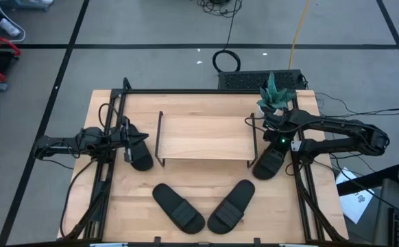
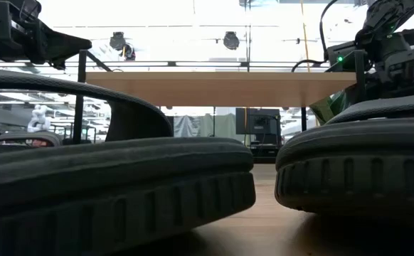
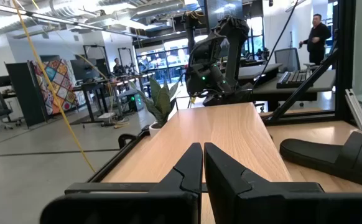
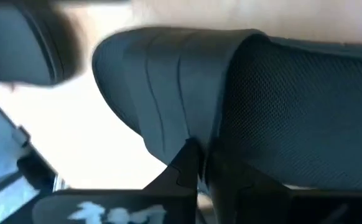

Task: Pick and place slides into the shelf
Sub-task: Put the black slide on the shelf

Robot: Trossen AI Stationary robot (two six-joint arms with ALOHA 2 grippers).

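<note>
Wooden tabletop (image 1: 206, 182) in front of you carries the shelf (image 1: 204, 136), its plank top bare. Your right gripper (image 1: 275, 146) is pinched shut on a slide (image 1: 269, 163) just beside the shelf's end. Your left gripper (image 1: 132, 140) is closed, empty, over another slide (image 1: 141, 159). Two slides (image 1: 177, 206) lie nearer you.

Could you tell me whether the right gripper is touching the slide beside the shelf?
Touching: the right wrist view shows the right gripper shut on the slide's strap edge.
</note>
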